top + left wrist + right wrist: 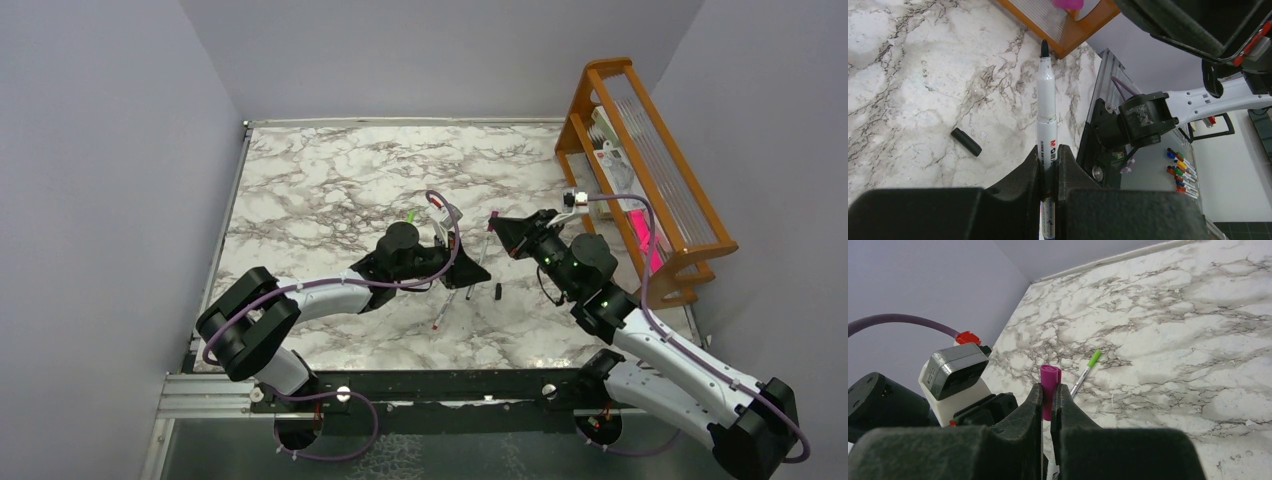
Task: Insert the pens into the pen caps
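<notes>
Gripping a black-tipped pen [1046, 100], the left gripper [1049, 160] has its fingers clamped on the barrel just below the printed label. The pen runs straight out past the fingertips toward 12 o'clock in the left wrist view, bare tip leading.

Right gripper [1047, 395]: fingers squeezed together on a magenta cap [1050, 382], which stands up between them with its top clear of the fingertips.

Overhead, the two grippers face each other near the middle of the marble table [300, 200], close but apart.

Black cap [966, 141] lies flat on the marble, at 4 o'clock of the left fingers and apart from them.

Green-ended pen [1087, 370] lies on the table at 9 o'clock of the magenta cap, beyond it.

Another loose pen [443, 310] lies at 6 o'clock of the left gripper; its end is red.

Wooden rack [600, 90] stands at the table's 2 o'clock edge.
</notes>
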Controlling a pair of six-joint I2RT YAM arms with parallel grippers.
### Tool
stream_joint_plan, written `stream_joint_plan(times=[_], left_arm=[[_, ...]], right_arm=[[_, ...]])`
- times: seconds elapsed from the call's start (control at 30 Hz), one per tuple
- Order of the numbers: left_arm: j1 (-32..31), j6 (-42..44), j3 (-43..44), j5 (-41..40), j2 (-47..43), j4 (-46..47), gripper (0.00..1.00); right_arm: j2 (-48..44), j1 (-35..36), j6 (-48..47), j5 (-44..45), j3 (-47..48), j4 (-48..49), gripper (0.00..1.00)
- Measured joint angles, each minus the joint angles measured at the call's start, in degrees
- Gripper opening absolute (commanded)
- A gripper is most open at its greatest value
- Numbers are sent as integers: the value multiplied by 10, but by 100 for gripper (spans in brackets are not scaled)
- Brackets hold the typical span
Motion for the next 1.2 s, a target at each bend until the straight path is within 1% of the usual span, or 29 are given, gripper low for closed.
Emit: stream_joint_plan(times=[0.5, 1.2], left_arm=[[-3, 0, 0, 0, 0, 1, 0], [-3, 1, 3, 0, 0, 2, 0]], right_arm=[[8, 0, 0, -2, -13, 0, 1], [-5, 0, 3, -13, -27, -2, 1]])
